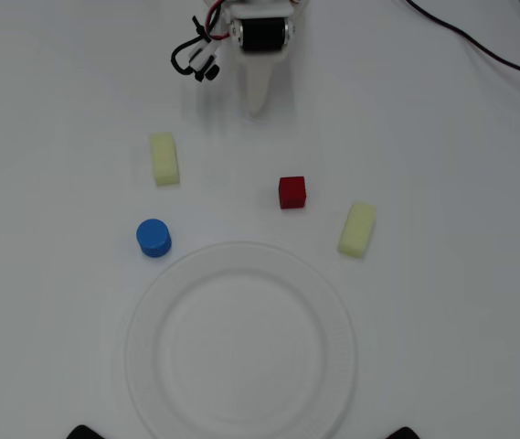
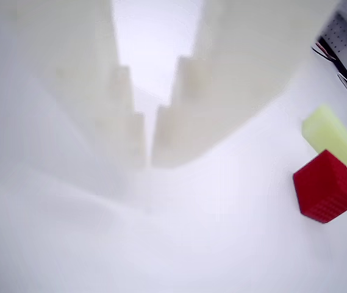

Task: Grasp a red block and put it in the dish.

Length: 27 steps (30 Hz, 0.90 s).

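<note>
Hand (image 1: 258, 108) closed, dish (image 1: 241, 412) empty

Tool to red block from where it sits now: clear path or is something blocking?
Probably yes. In the overhead view the tool sits near the top edge, holding nothing, with bare table between it and the red block. Both yellow blocks and the blue cylinder lie off to the sides.

overhead view: block (image 1: 291, 192) above dish (image 1: 141, 366), outside it.
</note>
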### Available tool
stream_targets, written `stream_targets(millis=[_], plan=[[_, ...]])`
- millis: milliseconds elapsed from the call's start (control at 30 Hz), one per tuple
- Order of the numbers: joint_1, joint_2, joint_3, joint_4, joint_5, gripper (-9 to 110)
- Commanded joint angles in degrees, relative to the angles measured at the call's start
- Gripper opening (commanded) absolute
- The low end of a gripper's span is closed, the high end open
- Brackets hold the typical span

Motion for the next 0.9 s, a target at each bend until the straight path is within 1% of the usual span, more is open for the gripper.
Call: stream_targets(millis=[0,33,167,600,867], plan=[[-2.8,12.0,6.1,3.3,-2.7,0],[3.4,-7.6,-10.8,1.3,-3.5,0],[3.0,-27.2,-25.1,1.1,-2.6,0],[-5.1,-67.3,-53.5,1.2,1.8,0],[-7.8,-82.4,-70.1,1.1,3.2,12]])
